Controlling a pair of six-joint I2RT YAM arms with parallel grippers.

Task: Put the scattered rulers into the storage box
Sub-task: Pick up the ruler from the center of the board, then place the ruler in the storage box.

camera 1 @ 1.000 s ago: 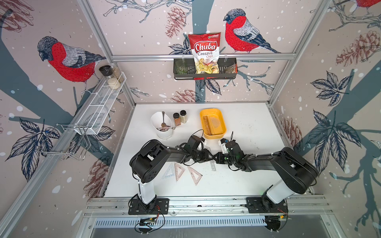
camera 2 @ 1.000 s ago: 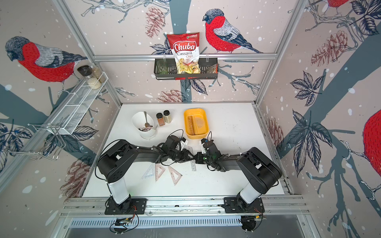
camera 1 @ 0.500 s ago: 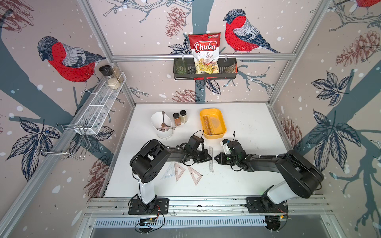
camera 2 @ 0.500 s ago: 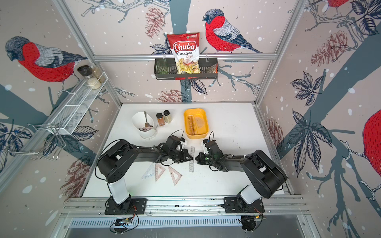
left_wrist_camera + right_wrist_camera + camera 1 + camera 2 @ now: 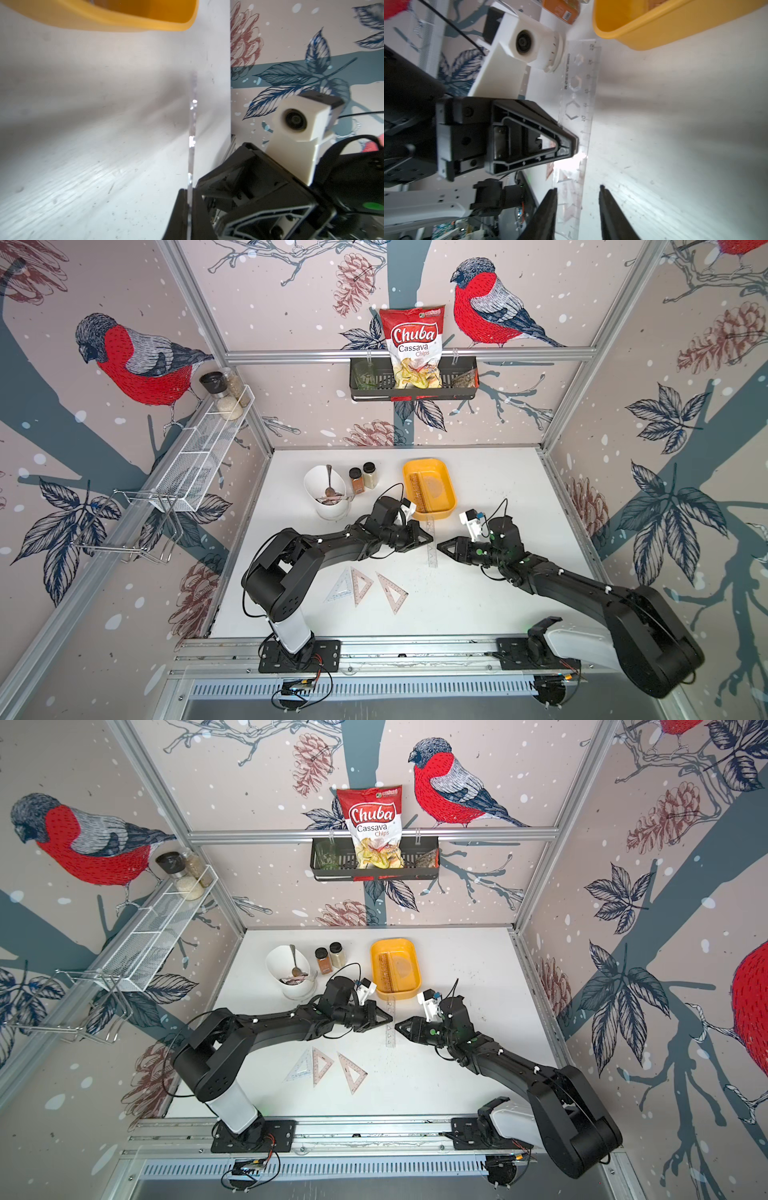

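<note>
My right gripper [image 5: 439, 546] has opened, letting go; left gripper [image 5: 430, 537] pinches the ruler [image 5: 432, 556] crosswise, one end toward the storage box [image 5: 451, 510].

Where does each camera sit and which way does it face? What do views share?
Top views: high at the front, looking down on the table; both arms show whole, left gripper and right gripper either side of the ruler.
Left wrist: on the left arm, low, facing the right gripper past the edge-on ruler; its own shut jaws grip the ruler.
Right wrist: on the right arm, facing the left gripper and the ruler's face; its own open jaws show.
Shared: all views show ruler and box; each wrist view shows the opposite wrist camera.
</note>
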